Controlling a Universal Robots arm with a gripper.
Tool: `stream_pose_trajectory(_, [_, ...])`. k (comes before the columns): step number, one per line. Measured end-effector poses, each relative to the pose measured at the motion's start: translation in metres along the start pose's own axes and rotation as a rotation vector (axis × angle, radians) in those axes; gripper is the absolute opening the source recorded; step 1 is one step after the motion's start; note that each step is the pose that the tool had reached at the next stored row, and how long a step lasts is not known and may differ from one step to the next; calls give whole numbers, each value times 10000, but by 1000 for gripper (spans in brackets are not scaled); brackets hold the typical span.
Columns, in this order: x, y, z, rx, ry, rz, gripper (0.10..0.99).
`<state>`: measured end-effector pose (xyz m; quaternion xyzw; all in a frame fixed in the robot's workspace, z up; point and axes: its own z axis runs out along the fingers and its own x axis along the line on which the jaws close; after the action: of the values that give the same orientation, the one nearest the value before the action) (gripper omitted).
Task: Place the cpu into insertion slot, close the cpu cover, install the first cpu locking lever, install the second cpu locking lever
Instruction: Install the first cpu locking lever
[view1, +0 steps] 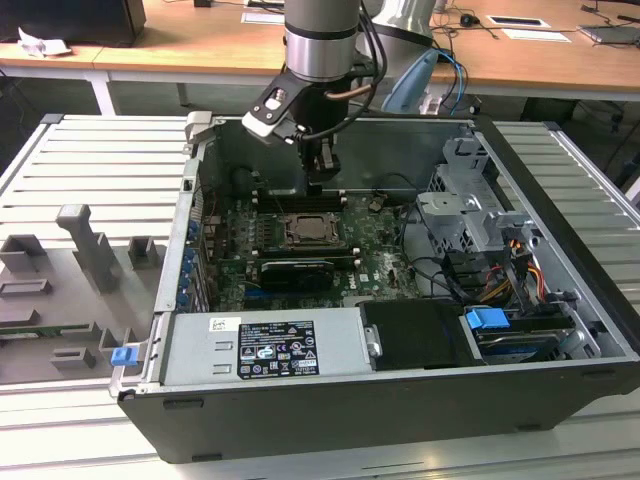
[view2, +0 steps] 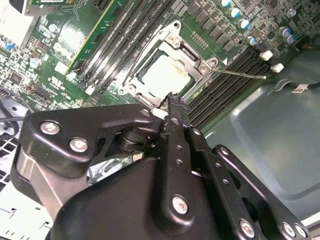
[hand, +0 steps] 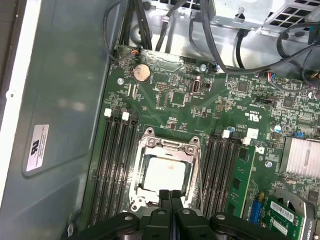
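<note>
Where the slot (view1: 292, 235) sits on the green board, the cpu (hand: 162, 172) lies flat in it. The cover (hand: 194, 167) lies down around the cpu, whose pale top shows through the opening. A thin lever (view2: 237, 74) juts from one cover corner over the memory slots (hand: 117, 160). The end effector (hand: 170, 197) hangs just above the cover's edge with its fingers together, gripping nothing. The open case (view1: 300, 420) rests on a ribbed surface (view1: 90, 160).

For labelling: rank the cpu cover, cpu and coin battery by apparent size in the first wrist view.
1. the cpu cover
2. the cpu, sitting inside that frame's opening
3. the coin battery, clearly the smallest
</note>
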<state>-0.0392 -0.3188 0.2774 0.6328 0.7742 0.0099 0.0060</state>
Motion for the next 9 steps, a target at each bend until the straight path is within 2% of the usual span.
stream_pose_trajectory(3, [0,-1,0,2,13,-587,106])
stream_pose_trajectory(9, [0,-1,0,4,32,-1394,106])
